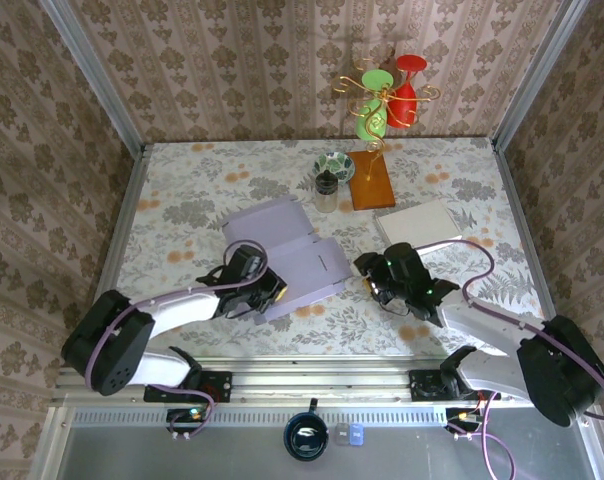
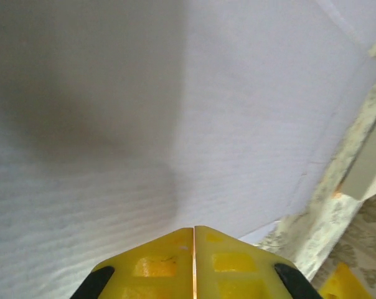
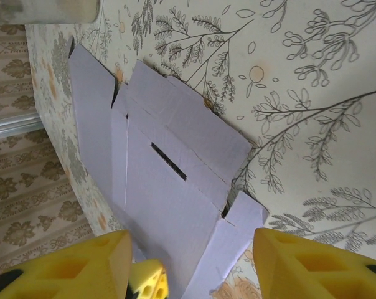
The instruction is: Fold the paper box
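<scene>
Paper box (image 1: 294, 256) lies unfolded, mostly flat, mid-table. Left gripper (image 1: 262, 285) is clenched, fingers pressed together at the box's near-left edge; can't tell if any cardboard is pinched. Right gripper (image 1: 367, 274) is released, fingers spread, just off the box's right edge.

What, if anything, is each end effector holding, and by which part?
The right end effector is open, empty. The left end effector is shut at the near edge of the paper box; a pinch cannot be told.
</scene>
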Robot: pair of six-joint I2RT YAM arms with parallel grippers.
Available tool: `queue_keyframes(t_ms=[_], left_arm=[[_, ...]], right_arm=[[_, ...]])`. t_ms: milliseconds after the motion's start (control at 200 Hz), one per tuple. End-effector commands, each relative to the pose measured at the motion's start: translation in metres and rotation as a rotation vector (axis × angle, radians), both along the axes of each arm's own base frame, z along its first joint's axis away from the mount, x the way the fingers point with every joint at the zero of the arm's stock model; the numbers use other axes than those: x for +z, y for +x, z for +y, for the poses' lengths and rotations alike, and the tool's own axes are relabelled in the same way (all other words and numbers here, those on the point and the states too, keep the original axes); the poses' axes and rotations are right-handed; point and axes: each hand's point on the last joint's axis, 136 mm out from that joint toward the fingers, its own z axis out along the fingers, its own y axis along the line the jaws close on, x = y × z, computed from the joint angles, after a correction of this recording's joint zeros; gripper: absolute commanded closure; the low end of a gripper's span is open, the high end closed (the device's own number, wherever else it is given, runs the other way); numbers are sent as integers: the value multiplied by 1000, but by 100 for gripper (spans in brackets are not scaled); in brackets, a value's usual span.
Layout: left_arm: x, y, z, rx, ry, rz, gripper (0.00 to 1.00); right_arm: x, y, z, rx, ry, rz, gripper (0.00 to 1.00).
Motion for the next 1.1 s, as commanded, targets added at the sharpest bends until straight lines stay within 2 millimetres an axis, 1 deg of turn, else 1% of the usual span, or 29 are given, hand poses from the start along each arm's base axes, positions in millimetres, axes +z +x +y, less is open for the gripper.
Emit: queue_keyframes(t_ms=[0,80,95,140,225,280,310,320,340,405,475,540,615,860,1000,1095], left_arm=[[30,25,19,52,-6,-56,89],[39,38,43,51,34,-79,89],[40,44,52,72,39,-77,89],[42,55,67,73,58,-88,89],[42,78,87,51,91,-96,88],[42,93,93,13,101,-108,88],[40,101,95,-9,111,-110,88],[39,104,96,-17,116,-109,88],[38,109,97,-32,127,-112,88],[32,121,101,-74,174,-109,88],[24,130,105,-101,229,-108,88],[17,135,106,-115,248,-109,88],[6,135,107,-132,272,-96,88],[-26,121,105,-182,285,-29,88],[-34,115,106,-189,293,-10,89],[-35,113,106,-191,294,-7,89]], right_arm=[[-2,9,6,-10,18,-29,46],[-8,11,10,-1,21,-19,48],[-9,12,10,0,21,-21,48],[-13,14,13,4,21,-15,48],[-20,17,18,15,26,0,49],[-24,18,21,22,31,9,50],[-23,19,22,25,37,5,50],[-30,18,22,25,27,21,50],[-32,19,22,26,25,26,50],[-40,19,23,25,16,38,51],[-44,21,24,21,20,39,51],[-46,22,26,21,28,40,52],[-48,22,29,23,27,44,52],[-55,25,29,8,33,41,54],[-58,28,31,3,43,33,56],[-56,32,32,-2,48,15,58]])
